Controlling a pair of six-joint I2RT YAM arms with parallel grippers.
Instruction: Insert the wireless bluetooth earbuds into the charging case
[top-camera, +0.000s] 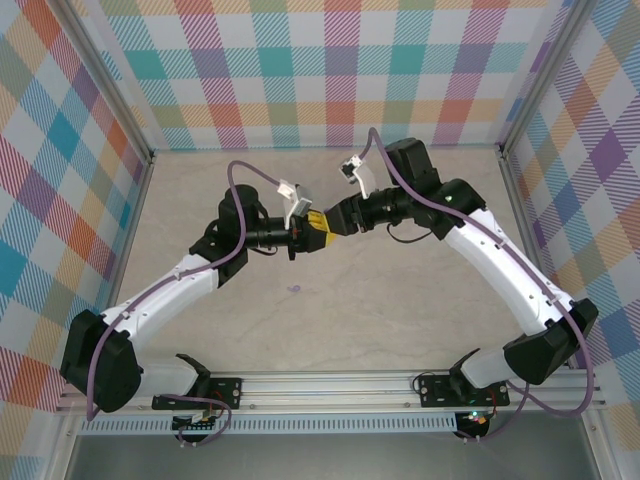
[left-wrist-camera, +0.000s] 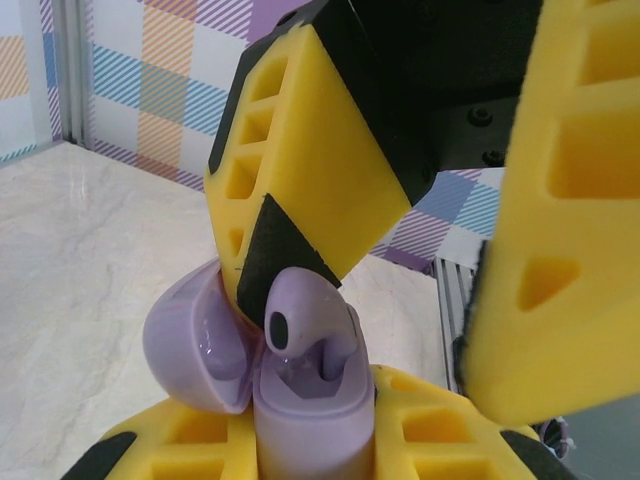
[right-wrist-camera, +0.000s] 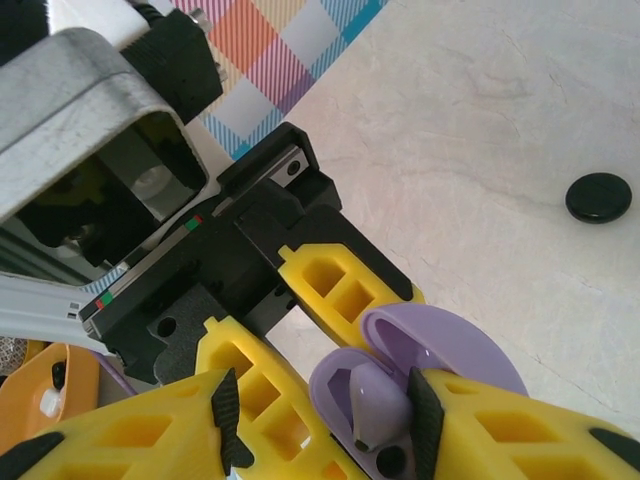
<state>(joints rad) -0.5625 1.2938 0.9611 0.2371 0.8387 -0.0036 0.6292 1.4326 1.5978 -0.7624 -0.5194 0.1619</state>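
Lilac earbud (left-wrist-camera: 305, 320) released by right end effector (left-wrist-camera: 300, 290), in open lilac case (left-wrist-camera: 300, 400).

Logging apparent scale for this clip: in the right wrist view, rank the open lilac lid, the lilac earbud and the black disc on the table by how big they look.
1. Open lilac lid, largest.
2. Lilac earbud, in the case.
3. Black disc, smallest.
The disc lies much farther from the camera than the other two, so its last place may be down to distance and says little about true size.
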